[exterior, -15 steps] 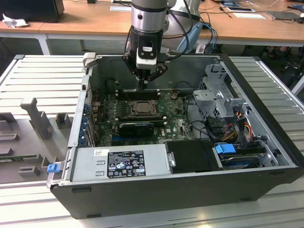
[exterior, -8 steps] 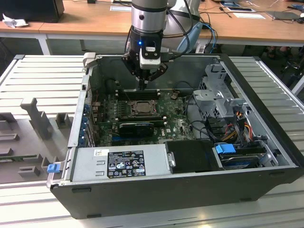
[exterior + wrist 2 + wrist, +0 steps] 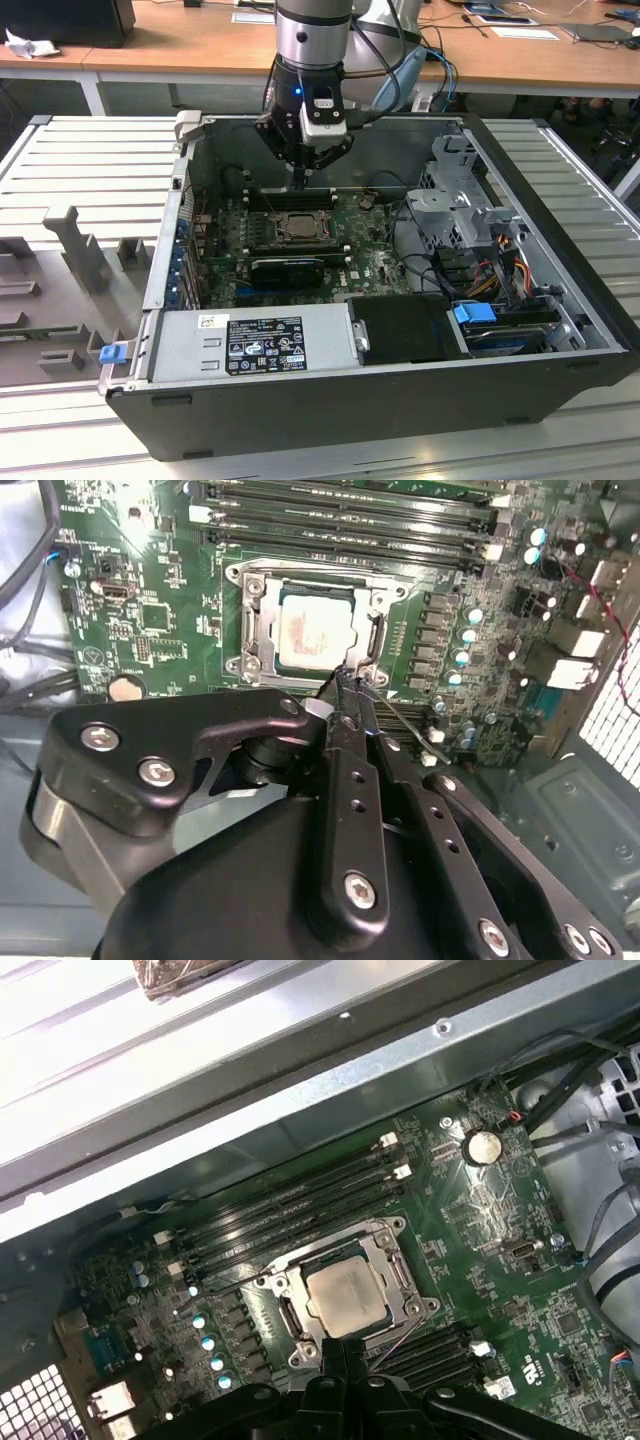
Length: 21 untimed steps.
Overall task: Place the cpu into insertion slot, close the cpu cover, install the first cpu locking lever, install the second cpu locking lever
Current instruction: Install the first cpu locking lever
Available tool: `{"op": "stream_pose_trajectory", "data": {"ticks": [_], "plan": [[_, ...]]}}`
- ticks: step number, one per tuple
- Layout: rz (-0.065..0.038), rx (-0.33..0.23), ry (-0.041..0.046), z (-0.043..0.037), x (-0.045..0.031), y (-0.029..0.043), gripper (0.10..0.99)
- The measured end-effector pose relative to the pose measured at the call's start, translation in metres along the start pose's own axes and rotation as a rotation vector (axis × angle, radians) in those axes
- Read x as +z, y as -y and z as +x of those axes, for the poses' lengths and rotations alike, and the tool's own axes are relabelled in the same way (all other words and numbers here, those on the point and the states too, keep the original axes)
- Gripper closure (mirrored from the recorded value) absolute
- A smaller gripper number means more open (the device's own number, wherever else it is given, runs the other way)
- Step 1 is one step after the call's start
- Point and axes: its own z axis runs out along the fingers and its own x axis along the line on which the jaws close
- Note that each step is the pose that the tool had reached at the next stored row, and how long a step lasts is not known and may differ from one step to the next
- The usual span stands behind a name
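The cpu (image 3: 314, 630) (image 3: 345, 1294) lies flat in the insertion slot (image 3: 298, 226) on the green motherboard, pale metal face up. The cpu cover (image 3: 256, 620) (image 3: 392, 1265), a silvery frame, lies down around it. My gripper (image 3: 300, 182) hangs just above the socket inside the open computer case. In both wrist views its black fingers are pressed together, shut, with the tips (image 3: 350, 677) (image 3: 345, 1345) at the socket's edge. A thin wire locking lever (image 3: 410, 723) (image 3: 402, 1333) runs out from beside the tips. I see nothing held between the fingers.
Long black memory slots (image 3: 290, 1205) flank the socket. A black graphics card (image 3: 288, 268), the power supply (image 3: 250, 340), a drive cage (image 3: 455, 200) and cables (image 3: 500, 260) crowd the case. The case wall (image 3: 300, 1090) rises close behind the board. A grey fixture tray (image 3: 70, 250) lies at the exterior view's left.
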Motion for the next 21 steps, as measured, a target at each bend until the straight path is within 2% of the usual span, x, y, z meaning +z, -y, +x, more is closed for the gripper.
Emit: {"op": "stream_pose_trajectory", "data": {"ticks": [6, 10, 17, 21], "plan": [[0.002, -0.066, 0.0004, 0.0000, 0.0000, 0.0000, 0.980], [0.005, -0.180, 0.0011, 0.0000, 0.0001, 0.0000, 0.980], [0.008, -0.305, 0.0018, 0.0000, 0.0002, 0.0000, 0.980], [0.009, -0.356, 0.0020, 0.0000, 0.0002, 0.0000, 0.980]]}}
